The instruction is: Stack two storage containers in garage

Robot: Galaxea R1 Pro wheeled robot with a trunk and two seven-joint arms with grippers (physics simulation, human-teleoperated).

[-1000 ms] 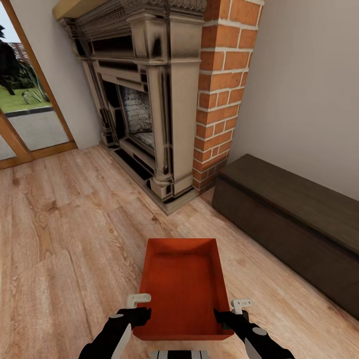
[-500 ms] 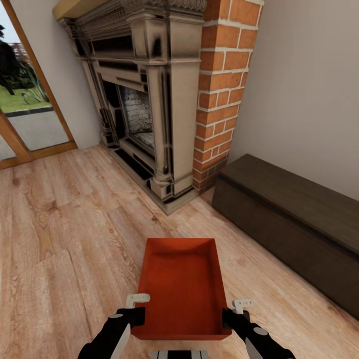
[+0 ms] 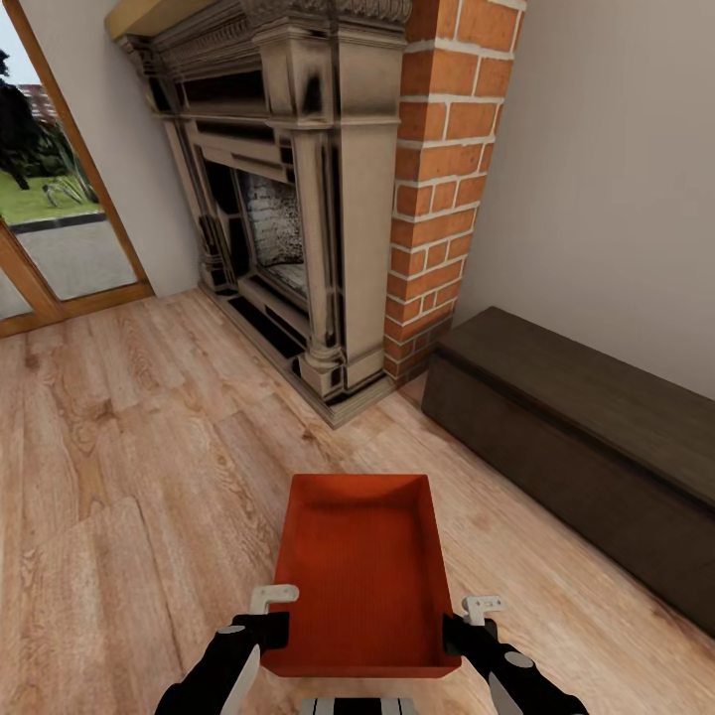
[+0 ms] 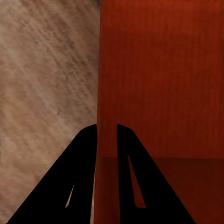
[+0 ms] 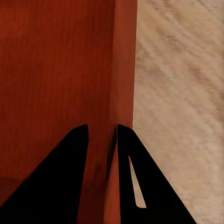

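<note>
One orange-red storage container (image 3: 357,576) hangs just above the living room's light wood floor (image 3: 119,447), straight in front of me, open top up and empty. My left gripper (image 3: 270,628) is shut on its left wall near the near corner; in the left wrist view the black fingers (image 4: 84,154) straddle that thin wall (image 4: 106,93). On the opposite side, my right gripper (image 3: 452,631) is shut on the right wall, whose edge (image 5: 122,70) runs between its fingers (image 5: 70,158). The second container is out of view.
A carved fireplace (image 3: 298,199) with a brick column (image 3: 447,149) stands ahead. A long dark low cabinet (image 3: 586,437) runs along the right wall. A glass door (image 3: 50,199) to the garden is at the far left. Wood floor stretches to the left.
From one second ago, both grippers and the container's near end shifted slightly; the right gripper sits a little further right. Over the last half second nothing moved.
</note>
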